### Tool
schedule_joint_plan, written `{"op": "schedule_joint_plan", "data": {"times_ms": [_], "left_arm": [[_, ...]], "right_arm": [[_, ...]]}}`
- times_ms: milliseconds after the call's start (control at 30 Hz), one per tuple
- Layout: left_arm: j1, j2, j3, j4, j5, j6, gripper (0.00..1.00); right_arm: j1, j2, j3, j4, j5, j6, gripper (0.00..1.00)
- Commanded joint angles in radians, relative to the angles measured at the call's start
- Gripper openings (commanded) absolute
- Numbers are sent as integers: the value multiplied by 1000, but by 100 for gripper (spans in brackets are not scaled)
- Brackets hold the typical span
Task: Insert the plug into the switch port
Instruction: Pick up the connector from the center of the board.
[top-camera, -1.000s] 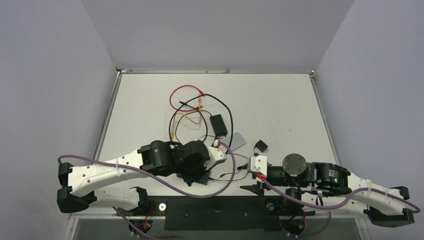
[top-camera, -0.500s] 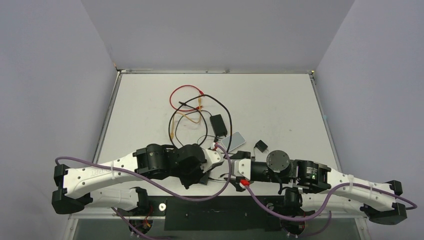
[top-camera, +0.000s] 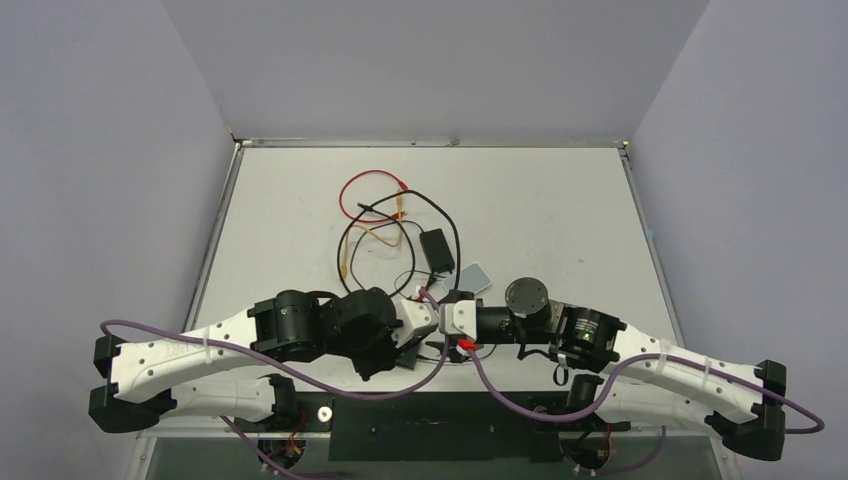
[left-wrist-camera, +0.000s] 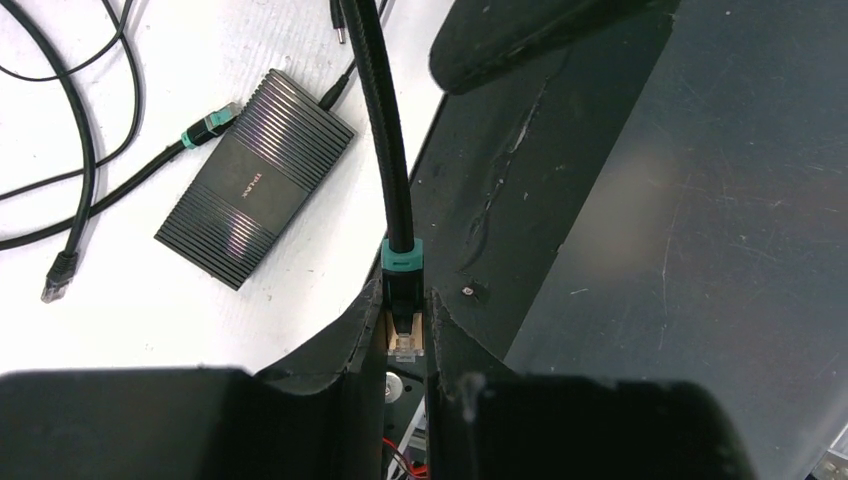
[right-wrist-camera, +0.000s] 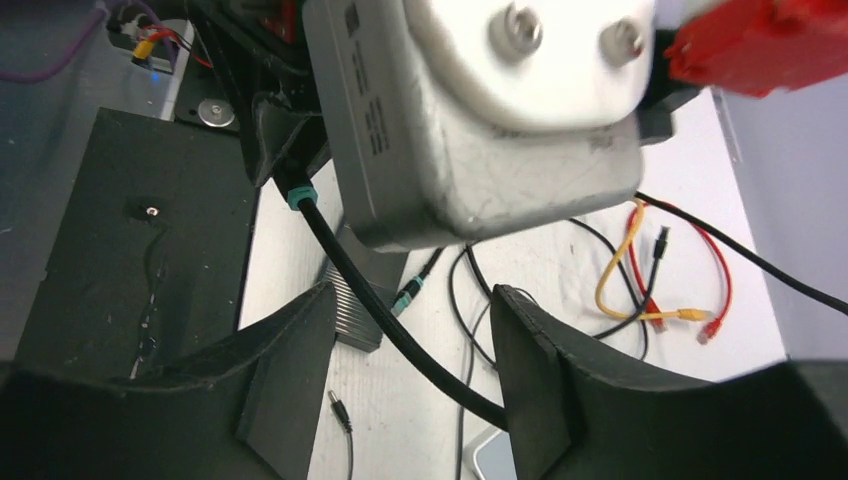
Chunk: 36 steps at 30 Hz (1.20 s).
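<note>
The plug (left-wrist-camera: 404, 300) is pinched tight in your left tool (left-wrist-camera: 403, 318). Its clear tip points back into the tool and its green collar is on the far side. The plug is tiny, light and hard. I think its thin clip could snap, so hold it by the flat sides, as you do now. Its black cable (left-wrist-camera: 386, 130) looks thick and springy and may push the plug crooked. Your right tool (right-wrist-camera: 410, 335) is spread wide, and that cable runs between its fingers (right-wrist-camera: 290, 380) without being squeezed. The black switch (left-wrist-camera: 255, 180) lies flat on the white tabletop (left-wrist-camera: 140, 290), well apart from the plug. A second plug (left-wrist-camera: 212, 124) already sits in one edge of it. You cannot see the empty switch port from here. The tip likely needs turning first.
</note>
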Motion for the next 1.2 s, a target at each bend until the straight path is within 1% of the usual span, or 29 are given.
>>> {"op": "schedule_joint_plan", "data": {"times_ms": [0, 33, 200, 267, 333, 400, 633, 700, 833, 900, 933, 1000, 1033, 1067, 1100, 1167], "left_arm": [[-13, -76, 14, 94, 45, 17, 0], [-13, -82, 15, 97, 44, 16, 0], [-13, -102, 17, 103, 38, 14, 0], [-13, -98, 17, 104, 34, 13, 0], [-12, -95, 16, 108, 29, 13, 0], [-13, -99, 14, 114, 19, 13, 0], [-13, -156, 10, 166, -13, 13, 0], [-12, -172, 6, 183, -9, 13, 0], [-13, -184, -1, 199, 0, 13, 0], [-13, -180, -1, 200, -2, 14, 0], [-13, -178, -1, 202, -2, 14, 0], [-13, -173, -2, 203, -4, 15, 0], [-13, -170, -4, 203, -6, 16, 0], [-13, -168, -5, 204, -10, 16, 0], [-13, -167, -6, 204, -12, 16, 0], [-13, -166, -9, 205, -21, 13, 0]], "right_arm": [[-18, 59, 5, 26, -74, -14, 52], [-19, 66, 8, 6, -84, -16, 48], [-20, 96, 15, -37, -103, -29, 37], [-20, 97, 16, -40, -103, -30, 24], [-20, 100, 17, -40, -108, -29, 15], [-20, 106, 18, -45, -111, -25, 14], [-17, 151, 36, -73, -142, -22, 14], [-16, 160, 37, -68, -149, -16, 22], [-12, 173, 31, -36, -161, -8, 27], [-10, 179, 30, -14, -177, -4, 27], [-9, 182, 30, -8, -182, -2, 26], [-8, 189, 31, 6, -198, 4, 20], [-8, 191, 31, 17, -207, 7, 14], [-8, 192, 29, 21, -211, 12, 11], [-8, 192, 29, 30, -218, 15, 5], [-9, 190, 25, 55, -210, 35, 0]]}}
